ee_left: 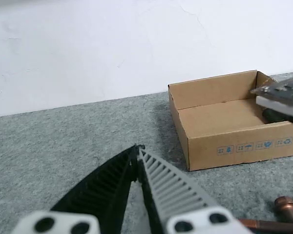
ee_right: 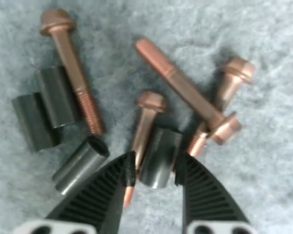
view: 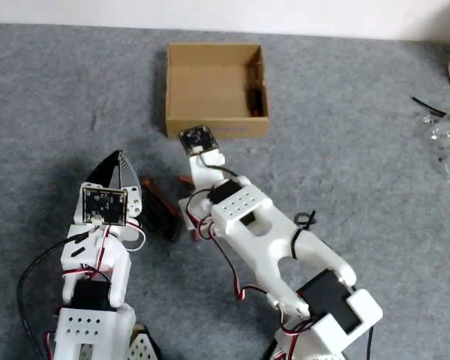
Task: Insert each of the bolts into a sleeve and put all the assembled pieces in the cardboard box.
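Note:
Several copper bolts and dark sleeves lie loose on the grey carpet. In the right wrist view my right gripper [ee_right: 155, 168] is open, its fingers on either side of one dark sleeve [ee_right: 158, 156] with a short bolt [ee_right: 146, 122] lying beside it. A long bolt [ee_right: 185, 90] crosses another bolt [ee_right: 229, 87], and one more bolt [ee_right: 71, 68] lies against two sleeves [ee_right: 46, 109]. Another sleeve [ee_right: 80, 163] lies near the left finger. My left gripper [ee_left: 137, 148] is shut on nothing, left of the pile [view: 162, 214]. The cardboard box [view: 216, 120] holds one dark piece [view: 255, 101].
The box [ee_left: 229, 146] stands beyond the pile, just past the right arm's wrist [view: 199, 140]. A copper bolt head [ee_left: 284, 204] shows beside my left gripper. A clear plastic bag lies at the far right. Open carpet stretches left of the box.

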### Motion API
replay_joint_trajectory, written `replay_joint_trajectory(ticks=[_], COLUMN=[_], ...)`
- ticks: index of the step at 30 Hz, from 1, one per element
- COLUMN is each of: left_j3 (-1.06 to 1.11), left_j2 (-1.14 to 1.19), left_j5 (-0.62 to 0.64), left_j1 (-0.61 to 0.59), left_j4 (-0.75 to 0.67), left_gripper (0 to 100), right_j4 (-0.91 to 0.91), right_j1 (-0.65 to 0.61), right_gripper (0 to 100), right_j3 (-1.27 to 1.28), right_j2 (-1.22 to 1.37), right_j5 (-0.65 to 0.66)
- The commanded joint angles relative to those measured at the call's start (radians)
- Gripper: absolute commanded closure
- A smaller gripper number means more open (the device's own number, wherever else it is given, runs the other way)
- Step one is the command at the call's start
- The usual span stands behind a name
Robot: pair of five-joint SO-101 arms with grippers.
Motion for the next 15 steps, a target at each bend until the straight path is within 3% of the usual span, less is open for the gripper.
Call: replay_joint_trajectory(ticks=[1, 15], left_j3=[0.019, 0.019], left_j2=[-0.002, -0.002], left_j5=[0.009, 0.009], left_j1=[0.013, 0.013], left_j4=[-0.021, -0.021], left_gripper=[99, 99], right_j4=[0.008, 0.068], right_j1=[0.030, 0.021], right_gripper=[87.8, 87.8], right_j3=[-0.005, -0.068], right_j2=[-0.004, 0.156], right_j5=[-0.011, -0.006])
